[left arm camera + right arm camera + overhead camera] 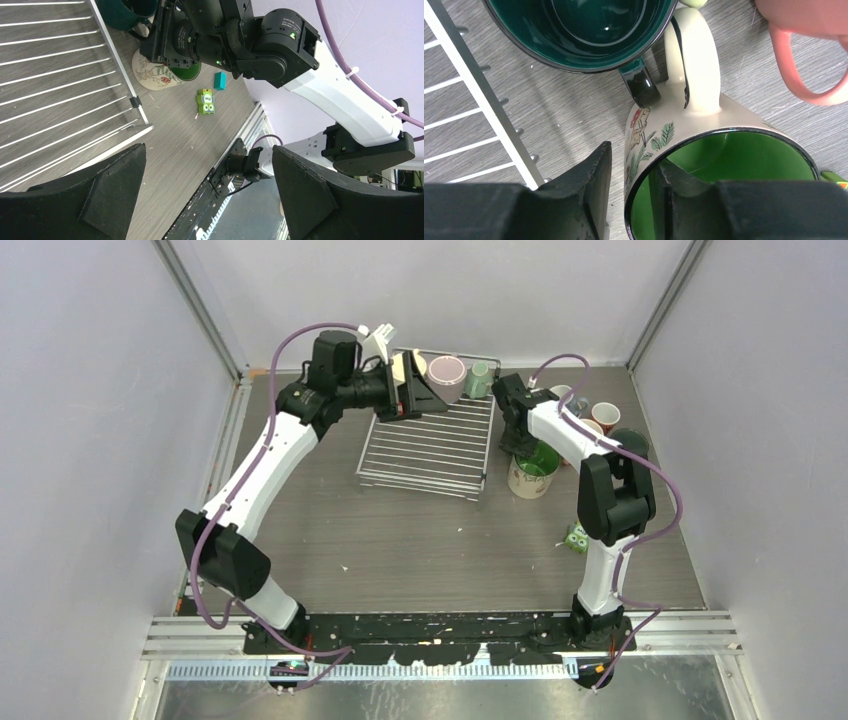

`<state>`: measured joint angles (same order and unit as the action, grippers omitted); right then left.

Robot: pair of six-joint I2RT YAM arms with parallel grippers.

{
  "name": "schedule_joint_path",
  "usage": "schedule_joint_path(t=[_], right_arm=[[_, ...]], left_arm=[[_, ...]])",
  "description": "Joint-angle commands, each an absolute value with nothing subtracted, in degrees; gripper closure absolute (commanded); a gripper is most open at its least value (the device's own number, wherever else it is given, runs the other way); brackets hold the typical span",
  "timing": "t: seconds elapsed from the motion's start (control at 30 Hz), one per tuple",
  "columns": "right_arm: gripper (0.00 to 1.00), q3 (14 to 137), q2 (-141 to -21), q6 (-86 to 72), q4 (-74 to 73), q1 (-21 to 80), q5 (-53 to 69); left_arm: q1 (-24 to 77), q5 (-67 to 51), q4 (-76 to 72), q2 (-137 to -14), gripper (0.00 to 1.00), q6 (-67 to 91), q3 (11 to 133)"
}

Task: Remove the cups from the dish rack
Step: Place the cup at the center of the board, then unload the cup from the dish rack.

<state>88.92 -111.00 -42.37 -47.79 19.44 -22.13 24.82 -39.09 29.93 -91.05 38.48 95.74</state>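
Observation:
The silver wire dish rack (430, 450) lies mid-table. At its back edge stand a cream cup (409, 366), a mauve cup (447, 374) and a pale green cup (481, 380). My left gripper (418, 390) hovers there by the cream cup, open wide with nothing between its fingers (120, 185). Right of the rack a cream cup with a green inside (724, 150) stands on the table. My right gripper (634, 157) straddles its wall, one finger inside, the other outside with a gap, so it is open. A dark teal cup (589, 25) and a salmon cup (809, 30) stand just beyond.
More cups (604, 416) cluster at the back right behind the right arm. A small green toy block (576, 537) and a teal block (220, 80) lie on the table to the right. The rack's corner rail (479, 100) runs close to my right gripper.

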Motion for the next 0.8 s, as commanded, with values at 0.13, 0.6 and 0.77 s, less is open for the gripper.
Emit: schedule_joint_path(t=[0.13,0.6,0.77], right_arm=[[0.48,89.40,-104.53,-42.32,-46.30,19.41,-23.43],[0.09,85.02,-92.37,-40.69,-46.45,19.49,-20.38],[0.00,84.74,-87.89,-39.51,-47.09,19.47,-19.07]], left_arm=[[25.76,-38.77,30.68,-91.82,0.01,36.67,96.50],[26.02,-25.68,37.28,-95.90,0.01,31.08,103.59],[25.93,-15.81,40.68,-98.62,0.01,28.71,107.86]])
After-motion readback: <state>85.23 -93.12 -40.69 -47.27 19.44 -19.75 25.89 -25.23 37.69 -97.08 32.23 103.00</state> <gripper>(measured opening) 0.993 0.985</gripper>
